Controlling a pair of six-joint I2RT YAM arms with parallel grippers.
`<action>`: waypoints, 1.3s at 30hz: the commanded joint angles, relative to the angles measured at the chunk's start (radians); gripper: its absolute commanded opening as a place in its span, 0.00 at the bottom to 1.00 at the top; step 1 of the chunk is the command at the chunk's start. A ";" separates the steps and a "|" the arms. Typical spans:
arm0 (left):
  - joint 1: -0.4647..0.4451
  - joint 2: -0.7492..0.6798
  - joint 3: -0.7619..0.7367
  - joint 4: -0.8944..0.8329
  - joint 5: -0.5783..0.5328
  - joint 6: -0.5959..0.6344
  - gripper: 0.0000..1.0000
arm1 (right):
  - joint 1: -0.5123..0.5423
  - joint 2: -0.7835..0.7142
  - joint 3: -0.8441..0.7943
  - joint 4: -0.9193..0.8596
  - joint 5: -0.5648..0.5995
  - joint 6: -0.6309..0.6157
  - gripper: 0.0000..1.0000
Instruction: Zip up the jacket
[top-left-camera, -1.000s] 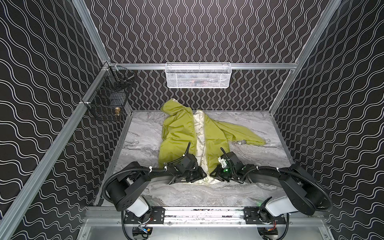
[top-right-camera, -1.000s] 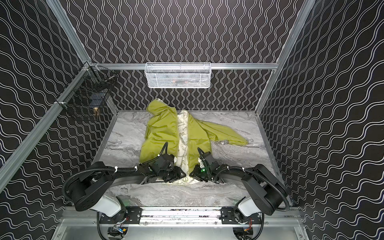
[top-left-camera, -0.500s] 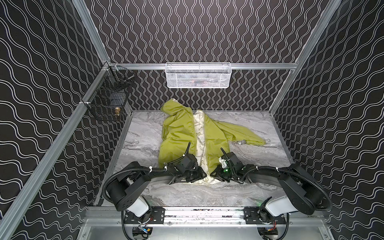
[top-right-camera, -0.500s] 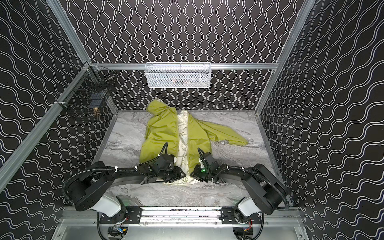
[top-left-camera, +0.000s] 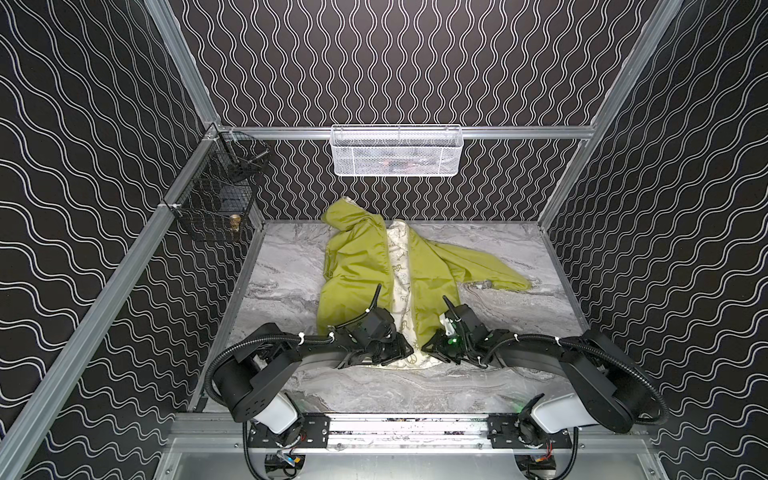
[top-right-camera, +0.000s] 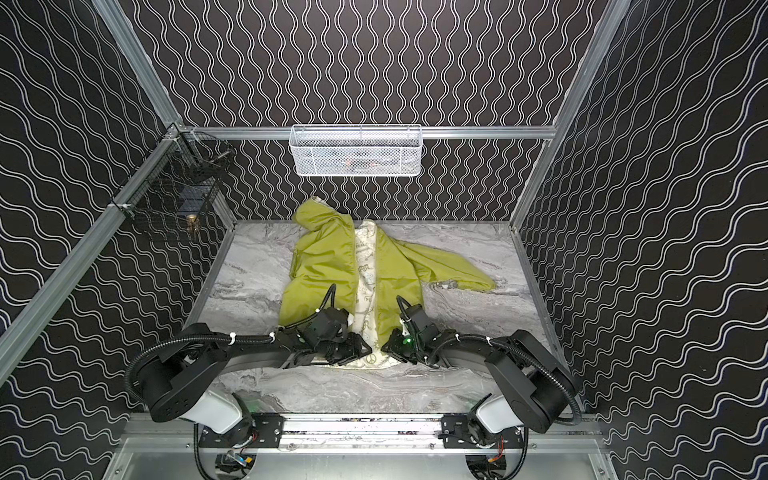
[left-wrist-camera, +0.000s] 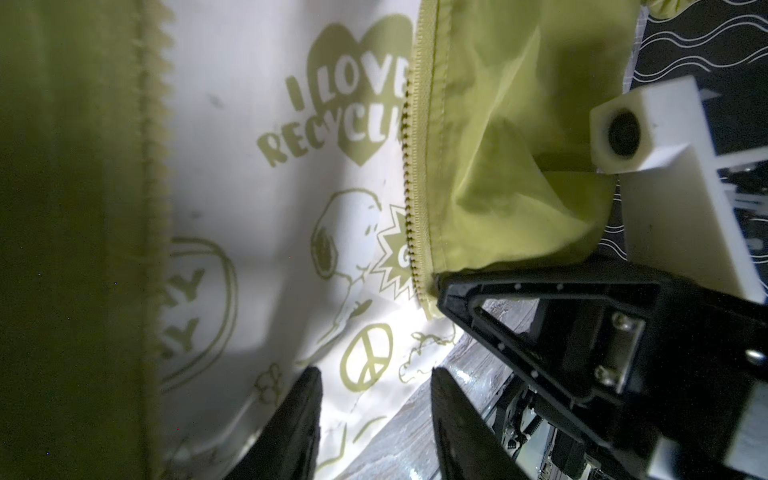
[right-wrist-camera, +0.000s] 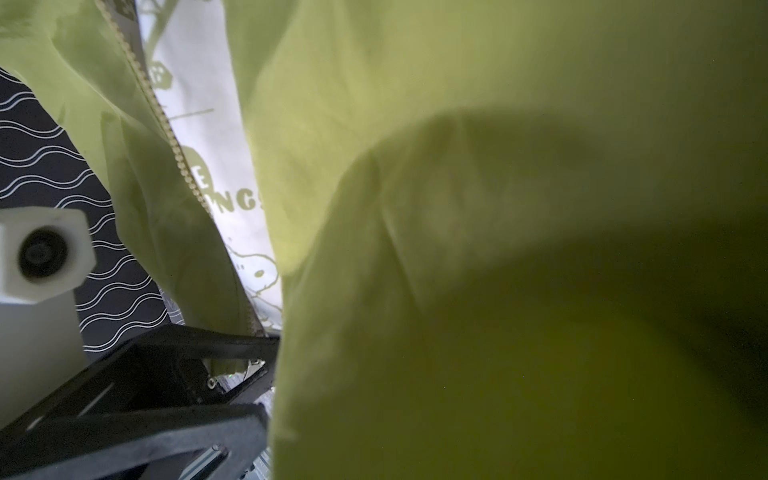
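**Unzipped green jacket on the desk, one tool at each front corner**

A lime-green hooded jacket (top-left-camera: 357, 274) is laid flat and unzipped on a grey marbled desk (top-left-camera: 291, 266); its hem is turned toward the two tools, and its hood (top-left-camera: 349, 212) lies at the end farthest from them; one sleeve (top-left-camera: 486, 270) is spread out beyond the right tool, to that tool's outer side. A strip of cream lining (top-left-camera: 401, 282), printed in olive with a cartoon dog, a heart and a peace sign (left-wrist-camera: 365, 357), is exposed between the two front panels; it runs down into the gap between the tools.

The left tool (top-left-camera: 408, 354) is positioned at the hem corner of the panel on its own side; in the left wrist view its jaws are seen partly apart, with lining and bare desk showing between them; in the right wrist view a small metal zip part (right-wrist-camera: 254, 365) is seen in that gap, but no pinch on it can be made out. The right tool (top-left-camera: 428, 348) is set just across the lining strip from the left one; it is closed down on the bottom corner of the other panel, beside the lowest zip teeth (left-wrist-camera: 417, 232), and that corner is held close to the desk; its far finger is hidden by cloth.
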 joint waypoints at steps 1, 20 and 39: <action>0.002 0.005 0.004 0.005 -0.005 0.001 0.47 | 0.002 0.003 0.000 0.013 0.003 0.004 0.17; 0.002 -0.133 0.029 -0.159 -0.055 0.050 0.47 | -0.003 -0.022 0.039 -0.016 -0.009 -0.047 0.00; 0.002 -0.343 -0.131 -0.356 -0.141 0.064 0.56 | -0.011 0.029 0.113 -0.035 -0.037 -0.078 0.00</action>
